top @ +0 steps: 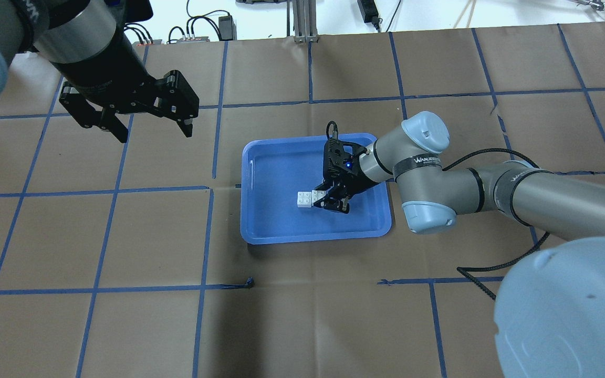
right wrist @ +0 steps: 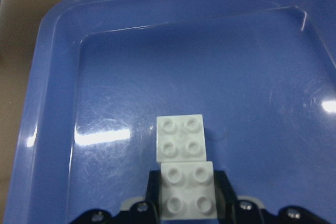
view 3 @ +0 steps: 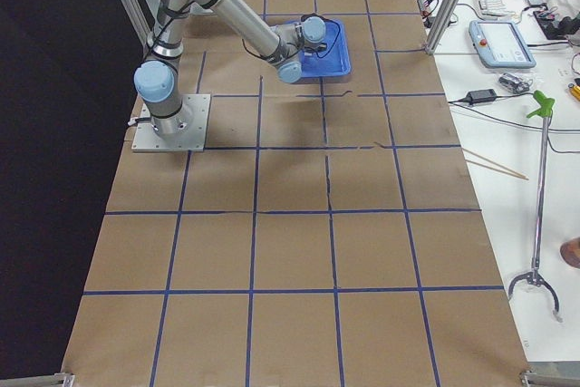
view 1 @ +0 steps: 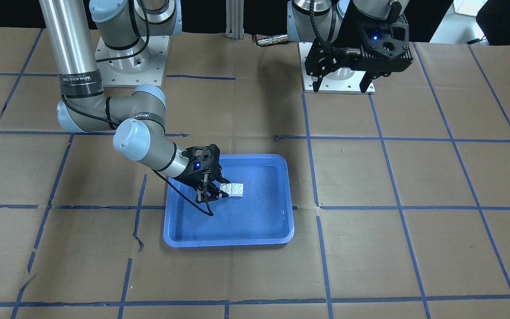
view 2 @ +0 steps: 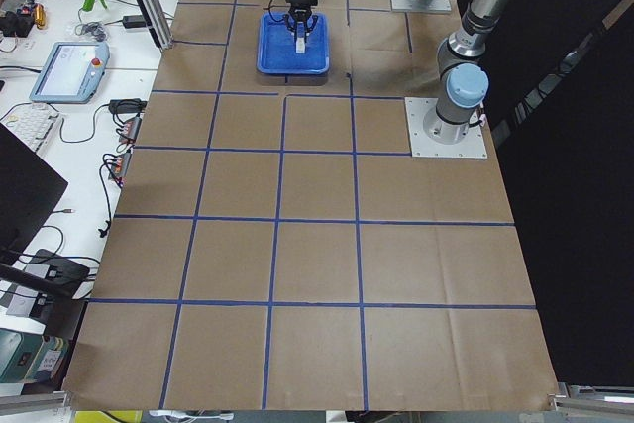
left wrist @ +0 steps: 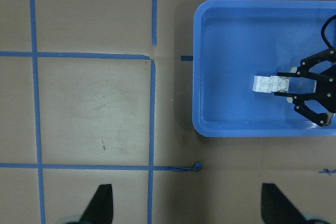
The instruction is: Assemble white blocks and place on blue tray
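Two white blocks (view 1: 235,189) are set end to end in a straight row and lie inside the blue tray (view 1: 228,241). They also show in the overhead view (top: 306,199) and the left wrist view (left wrist: 270,83). My right gripper (view 1: 225,189) reaches low into the tray (top: 313,236) and is shut on the nearer block of the pair. In the right wrist view the far block (right wrist: 181,137) rests on the tray floor (right wrist: 52,103). My left gripper (top: 145,126) is open and empty, high above the table, away from the tray (left wrist: 236,124).
Brown paper with a blue tape grid (top: 210,189) covers the table. The arm bases (view 1: 339,79) stand at the robot's edge. Tablets, cables and tools lie on side benches (view 2: 69,66) beyond the table's end.
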`<state>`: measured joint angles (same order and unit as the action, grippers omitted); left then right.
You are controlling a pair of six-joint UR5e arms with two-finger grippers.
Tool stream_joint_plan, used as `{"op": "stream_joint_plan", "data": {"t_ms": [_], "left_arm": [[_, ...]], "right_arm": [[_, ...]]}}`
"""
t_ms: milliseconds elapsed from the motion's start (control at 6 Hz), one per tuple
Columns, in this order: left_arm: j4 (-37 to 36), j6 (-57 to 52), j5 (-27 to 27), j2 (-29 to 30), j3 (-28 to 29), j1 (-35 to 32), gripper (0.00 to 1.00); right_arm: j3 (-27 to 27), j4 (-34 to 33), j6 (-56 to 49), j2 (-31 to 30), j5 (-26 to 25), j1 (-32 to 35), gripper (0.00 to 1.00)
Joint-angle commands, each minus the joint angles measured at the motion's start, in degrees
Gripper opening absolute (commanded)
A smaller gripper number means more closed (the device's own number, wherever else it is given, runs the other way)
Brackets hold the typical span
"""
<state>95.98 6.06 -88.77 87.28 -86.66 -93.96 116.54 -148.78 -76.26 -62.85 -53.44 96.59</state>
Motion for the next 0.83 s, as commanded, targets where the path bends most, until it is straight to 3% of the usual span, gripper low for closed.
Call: {"op": "stream_joint_plan", "data": {"t_ms": [0, 667], "left_arm": [[0.0, 0.0, 0.0, 0.0, 0.0, 0.0, 0.99], [0.0, 0.0, 0.0, -0.1, 0.0, 0.0, 0.99]], "right_arm": [[0.0, 0.1, 0.1, 0.0, 0.2, 0.0, 0.42], [0.0, 0.2, 0.1, 0.0, 0.2, 0.0, 0.46]]}}
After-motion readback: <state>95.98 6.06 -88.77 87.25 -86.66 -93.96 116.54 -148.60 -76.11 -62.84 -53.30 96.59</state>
